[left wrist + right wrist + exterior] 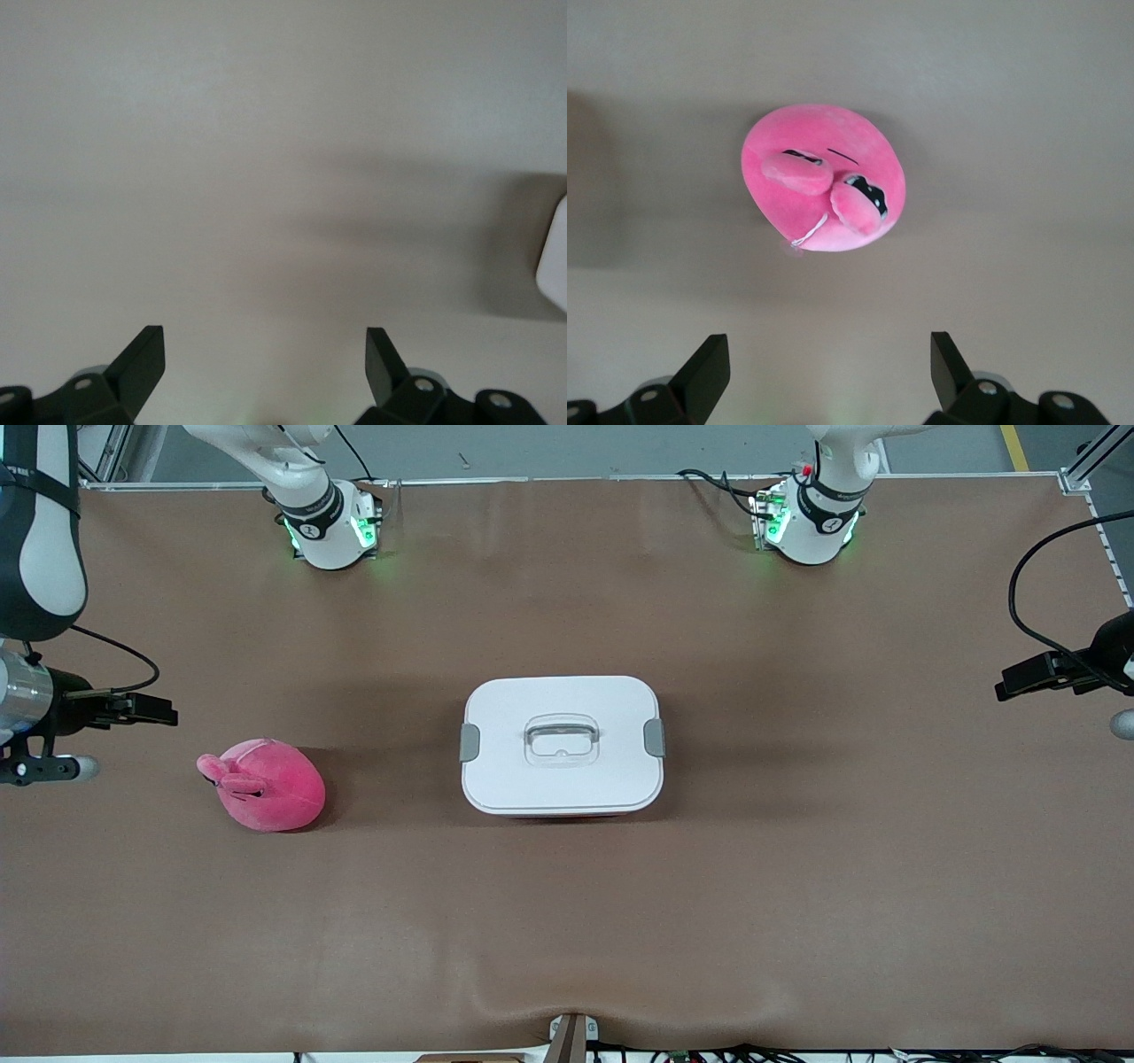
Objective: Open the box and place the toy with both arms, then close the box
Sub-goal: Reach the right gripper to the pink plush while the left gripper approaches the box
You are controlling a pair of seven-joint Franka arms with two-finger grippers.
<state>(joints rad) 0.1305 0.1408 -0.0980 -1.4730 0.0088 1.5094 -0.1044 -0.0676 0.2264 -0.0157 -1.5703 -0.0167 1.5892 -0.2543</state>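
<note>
The box stands in the middle of the table with its white lid on, a grey clip at each end and a clear handle in the centre. The pink plush toy lies on the table toward the right arm's end, apart from the box. My right gripper hangs open and empty in the air at that end of the table; its wrist view shows the toy below its open gripper. My left gripper hangs open and empty at the left arm's end, with a corner of the box in view.
The brown table cover has a low wrinkle near its front edge. A small camera mount sits at the middle of that edge. The two arm bases stand along the back edge.
</note>
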